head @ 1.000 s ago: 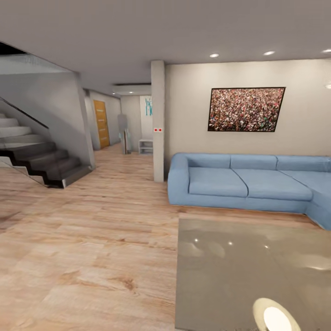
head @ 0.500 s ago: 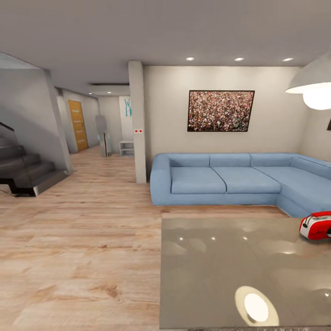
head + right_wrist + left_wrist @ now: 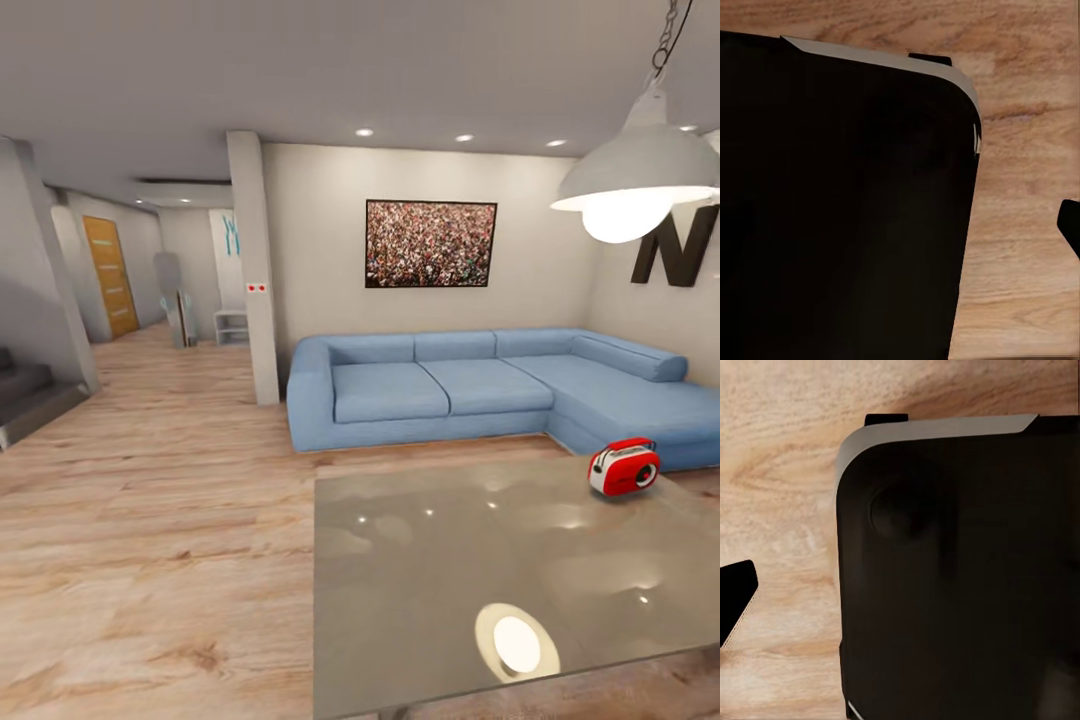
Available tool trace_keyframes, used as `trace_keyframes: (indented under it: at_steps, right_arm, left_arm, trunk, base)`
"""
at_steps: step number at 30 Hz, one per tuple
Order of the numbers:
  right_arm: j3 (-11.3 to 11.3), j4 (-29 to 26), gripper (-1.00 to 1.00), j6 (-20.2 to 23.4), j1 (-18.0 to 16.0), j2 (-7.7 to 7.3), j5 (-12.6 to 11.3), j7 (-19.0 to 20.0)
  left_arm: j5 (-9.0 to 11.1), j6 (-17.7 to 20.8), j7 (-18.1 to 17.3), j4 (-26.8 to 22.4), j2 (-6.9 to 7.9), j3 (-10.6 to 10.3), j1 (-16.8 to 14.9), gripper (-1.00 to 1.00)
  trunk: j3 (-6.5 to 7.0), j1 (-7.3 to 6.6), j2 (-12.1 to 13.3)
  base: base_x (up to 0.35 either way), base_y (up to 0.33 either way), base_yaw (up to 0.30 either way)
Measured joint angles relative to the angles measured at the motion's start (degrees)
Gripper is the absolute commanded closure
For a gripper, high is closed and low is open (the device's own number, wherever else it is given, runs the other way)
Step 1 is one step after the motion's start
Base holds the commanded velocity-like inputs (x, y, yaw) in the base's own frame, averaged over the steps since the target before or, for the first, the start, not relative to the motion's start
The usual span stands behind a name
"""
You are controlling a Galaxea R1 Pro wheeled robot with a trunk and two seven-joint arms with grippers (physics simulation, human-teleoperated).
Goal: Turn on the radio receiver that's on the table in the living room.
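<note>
The small red radio receiver (image 3: 623, 467) with a white face and thick red handle stands upright on the far right part of the low glossy grey-taupe table (image 3: 450, 560), close to its far edge. The table stretches across the lower right of the head view, in a living room with a light wood plank floor (image 3: 150, 520). Both wrist views look down on a black part of the robot's body (image 3: 960, 577) over the wood floor. A dark finger tip (image 3: 735, 600) shows at the edge of the left wrist view, and another dark tip (image 3: 1071, 225) at the edge of the right wrist view.
A large blue corner sofa (image 3: 450, 385) stands behind the table against a beige wall with a framed picture (image 3: 430, 243). A white dome pendant lamp (image 3: 640, 175) hangs above the table's right side. A pillar (image 3: 252, 270) and a hallway with an orange door (image 3: 108, 275) lie to the left, beside the stairs (image 3: 25, 395).
The head camera has swung to the right, so the whole scene has slid left. The radio has come fully into view on the table, and so has the pendant lamp.
</note>
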Motion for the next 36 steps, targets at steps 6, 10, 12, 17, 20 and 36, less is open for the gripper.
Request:
trace_keyframes:
  at_steps: [6, 10, 12, 17, 20, 36]
  right_arm:
    - [0.0, 0.0, -1.0, 0.0, 0.0, 0.0, 0.0, 0.0]
    - [0.0, 0.0, -1.0, 0.0, 0.0, 0.0, 0.0, 0.0]
    - [0.0, 0.0, -1.0, 0.0, 0.0, 0.0, 0.0, 0.0]
    - [0.0, 0.0, -1.0, 0.0, 0.0, 0.0, 0.0, 0.0]
    - [0.0, 0.0, -1.0, 0.0, 0.0, 0.0, 0.0, 0.0]
    - [0.0, 0.0, -1.0, 0.0, 0.0, 0.0, -0.1, 0.0]
  left_arm:
    - [0.0, 0.0, 0.0, 0.0, 0.0, 0.0, 0.0, -1.0]
    - [0.0, 0.0, 0.0, 0.0, 0.0, 0.1, 0.0, -1.0]
    - [0.0, 0.0, 0.0, 0.0, -0.04, 0.1, 0.0, -1.0]
    - [0.0, 0.0, 0.0, 0.0, -0.06, 0.2, 0.0, -1.0]
    - [0.0, 0.0, 0.0, 0.0, -0.07, 0.1, 0.0, -1.0]
    - [0.0, 0.0, 0.0, -0.1, -0.09, 0.0, 0.0, -1.0]
  trunk:
    - [0.14, 0.0, 0.0]
    - [0.23, 0.0, 0.0]
    - [0.28, 0.0, 0.0]
    - [0.4, 0.0, 0.0]
    - [0.47, 0.0, 0.0]
    - [0.85, 0.0, 0.0]
  base:
    - [0.0, 0.0, -0.278]
    - [0.0, 0.0, -0.279]
    - [0.0, 0.0, -0.279]
    - [0.0, 0.0, -0.28]
    - [0.0, 0.0, -0.28]
    - [0.0, 0.0, -0.28]
